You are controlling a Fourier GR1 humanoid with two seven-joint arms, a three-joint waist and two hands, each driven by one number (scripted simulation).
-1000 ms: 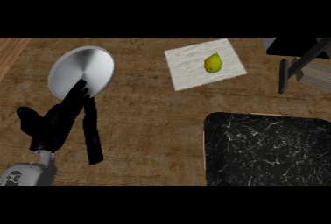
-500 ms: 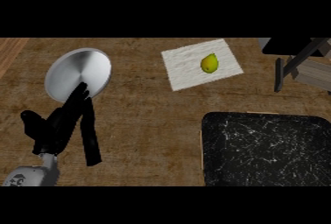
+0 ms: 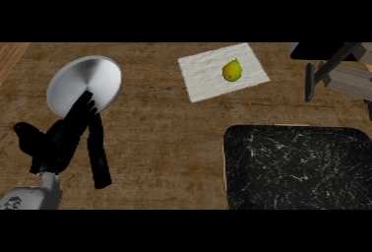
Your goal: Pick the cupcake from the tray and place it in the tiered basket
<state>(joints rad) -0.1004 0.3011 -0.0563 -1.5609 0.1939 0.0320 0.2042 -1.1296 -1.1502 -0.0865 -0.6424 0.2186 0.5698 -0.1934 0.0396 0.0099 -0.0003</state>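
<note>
No cupcake shows; a small yellow-green, pear-shaped thing [image 3: 232,70] lies on a white square mat [image 3: 203,76] at the top middle. Dark and wooden parts of the tiered basket [image 3: 341,71] reach in at the top right corner. A black speckled tray [image 3: 298,167] fills the lower right with nothing visible on it. My left hand [image 3: 58,142] is at the left, open, its straight fingers pointing up over the lower edge of a silver pan [image 3: 91,78]. It holds nothing. My right hand is out of view.
The wooden counter [image 3: 167,142] runs between the pan, the mat and the black tray. A lighter wooden strip [image 3: 9,61] marks the far left edge. The basket's dark post [image 3: 310,82] stands just right of the mat.
Pan, mat and black tray have all drifted slightly left in the view. My left hand keeps the same open pose over the pan's edge.
</note>
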